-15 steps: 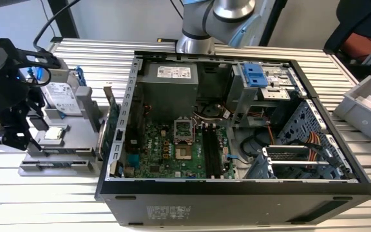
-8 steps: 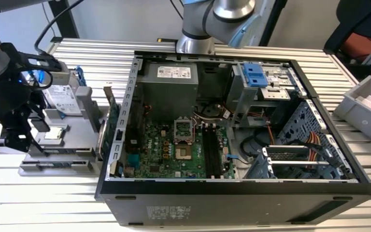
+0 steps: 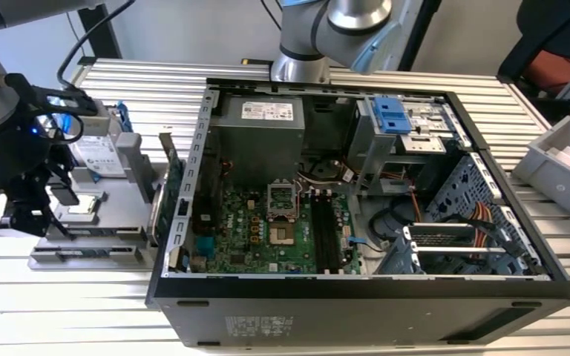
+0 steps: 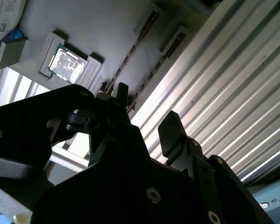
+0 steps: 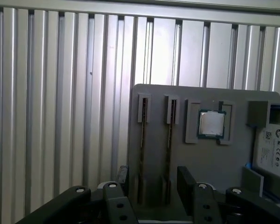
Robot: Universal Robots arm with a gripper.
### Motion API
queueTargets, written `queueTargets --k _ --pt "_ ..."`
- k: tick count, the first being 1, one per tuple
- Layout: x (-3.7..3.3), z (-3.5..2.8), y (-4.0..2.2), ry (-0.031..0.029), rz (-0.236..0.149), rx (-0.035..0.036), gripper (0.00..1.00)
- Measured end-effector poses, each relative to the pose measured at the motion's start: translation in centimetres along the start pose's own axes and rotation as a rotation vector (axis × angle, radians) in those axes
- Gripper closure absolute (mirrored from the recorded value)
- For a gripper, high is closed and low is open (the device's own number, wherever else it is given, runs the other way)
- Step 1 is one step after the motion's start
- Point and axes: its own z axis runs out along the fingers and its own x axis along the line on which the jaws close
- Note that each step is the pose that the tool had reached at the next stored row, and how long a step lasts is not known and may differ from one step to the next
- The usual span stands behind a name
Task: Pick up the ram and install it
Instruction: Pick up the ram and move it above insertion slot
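The ram (image 5: 143, 140), a thin dark stick set on edge in a slot of the grey tray (image 5: 205, 158), lay just ahead of the gripper (image 5: 152, 173), between its wide-spread fingers (image 5: 185, 179), with a second stick (image 5: 168, 140) alongside and a silver processor chip (image 5: 211, 123) past one finger.

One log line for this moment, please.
phase: pre-grasp | gripper: open, over tray | ram: two sticks in tray slots, none gripped | case: open
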Motion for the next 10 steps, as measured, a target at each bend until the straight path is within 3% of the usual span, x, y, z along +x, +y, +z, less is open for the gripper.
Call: queueTargets --k 10 --pt "0.02 0.73 -0.02 0.0001 0.0 -0.0001 0.0"
